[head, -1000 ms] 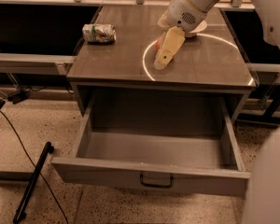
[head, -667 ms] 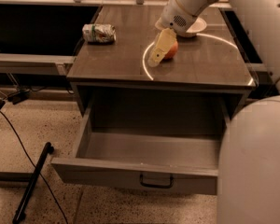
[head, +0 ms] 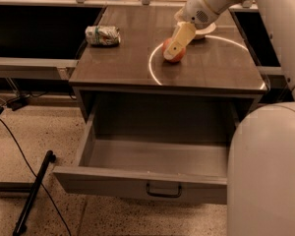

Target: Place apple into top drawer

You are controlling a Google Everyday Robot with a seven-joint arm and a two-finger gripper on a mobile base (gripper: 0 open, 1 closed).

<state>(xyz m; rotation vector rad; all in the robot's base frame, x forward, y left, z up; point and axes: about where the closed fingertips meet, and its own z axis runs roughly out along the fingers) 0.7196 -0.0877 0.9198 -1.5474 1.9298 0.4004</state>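
Observation:
The red-orange apple [head: 177, 57] sits on the grey cabinet top [head: 211, 70], inside a bright ring of light. My gripper [head: 174, 50] comes down from the upper right on the white arm and is at the apple, its beige tip covering the apple's front. The top drawer [head: 113, 180] is pulled wide open below the cabinet top. Its inside [head: 157, 156] holds nothing, and its dark bar handle [head: 163, 191] shows at the centre of the front panel.
A green-and-white wrinkled can [head: 103, 35] lies at the top's back left. A shallow white bowl [head: 206, 31] stands behind the gripper, partly hidden by the arm. My white body [head: 265, 171] fills the lower right. A black pole [head: 34, 193] and cable lie on the floor at left.
The gripper has shifted slightly around the apple, which was hidden behind it and now shows at its tip. My white body has come further into view at right.

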